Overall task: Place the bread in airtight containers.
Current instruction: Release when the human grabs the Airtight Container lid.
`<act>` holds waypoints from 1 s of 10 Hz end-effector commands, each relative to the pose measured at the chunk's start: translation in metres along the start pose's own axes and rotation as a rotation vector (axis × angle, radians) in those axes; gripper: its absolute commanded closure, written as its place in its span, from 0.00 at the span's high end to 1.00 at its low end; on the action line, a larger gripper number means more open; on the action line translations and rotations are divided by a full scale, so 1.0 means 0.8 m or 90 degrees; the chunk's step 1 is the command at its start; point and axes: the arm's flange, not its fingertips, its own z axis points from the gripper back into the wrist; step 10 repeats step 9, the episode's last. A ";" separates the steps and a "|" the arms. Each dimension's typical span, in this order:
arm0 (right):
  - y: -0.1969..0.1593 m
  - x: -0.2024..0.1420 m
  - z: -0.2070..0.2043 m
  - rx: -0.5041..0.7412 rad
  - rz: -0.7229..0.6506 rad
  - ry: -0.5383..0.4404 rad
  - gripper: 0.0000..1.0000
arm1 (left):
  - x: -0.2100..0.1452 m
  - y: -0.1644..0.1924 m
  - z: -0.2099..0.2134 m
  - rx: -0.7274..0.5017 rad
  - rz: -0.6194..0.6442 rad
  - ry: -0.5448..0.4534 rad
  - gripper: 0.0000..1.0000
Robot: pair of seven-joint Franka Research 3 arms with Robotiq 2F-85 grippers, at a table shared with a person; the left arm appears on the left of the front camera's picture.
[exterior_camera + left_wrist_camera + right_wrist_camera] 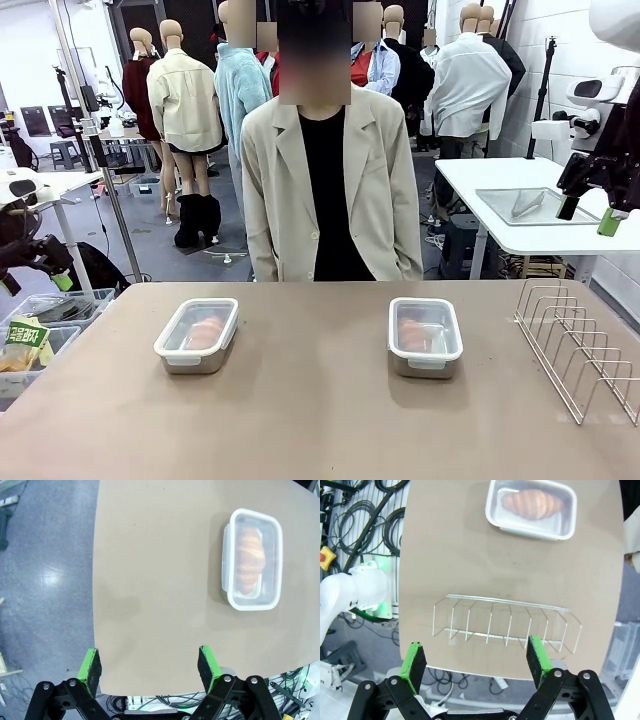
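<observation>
Two steel airtight containers sit lidded on the brown table, one on the left point(197, 336) and one on the right point(425, 336). Under each clear lid lies a golden bread pastry point(205, 331) point(415, 334). From above, the left wrist view has the left container point(252, 559) and its bread point(249, 562) at upper right. The right wrist view has the right container point(531, 507) with its bread point(532, 504) at the top. My left gripper point(35, 268) point(149, 669) hangs open off the table's left edge. My right gripper point(588, 214) point(477, 661) is open, raised at far right.
A wire rack point(580, 345) point(505, 622) stands at the table's right edge. A person in a beige jacket point(330, 190) stands at the far side. Bins point(35, 335) with packets sit below the left edge. A white table with a steel tray point(530, 205) is behind at right.
</observation>
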 end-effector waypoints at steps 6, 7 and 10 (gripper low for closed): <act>0.002 -0.001 0.001 0.002 0.001 0.006 1.00 | -0.001 0.000 0.000 0.005 0.010 -0.007 1.00; 0.002 -0.001 0.001 0.002 0.001 0.006 1.00 | -0.001 0.000 0.000 0.005 0.010 -0.007 1.00; 0.002 -0.001 0.001 0.002 0.001 0.006 1.00 | -0.001 0.000 0.000 0.005 0.010 -0.007 1.00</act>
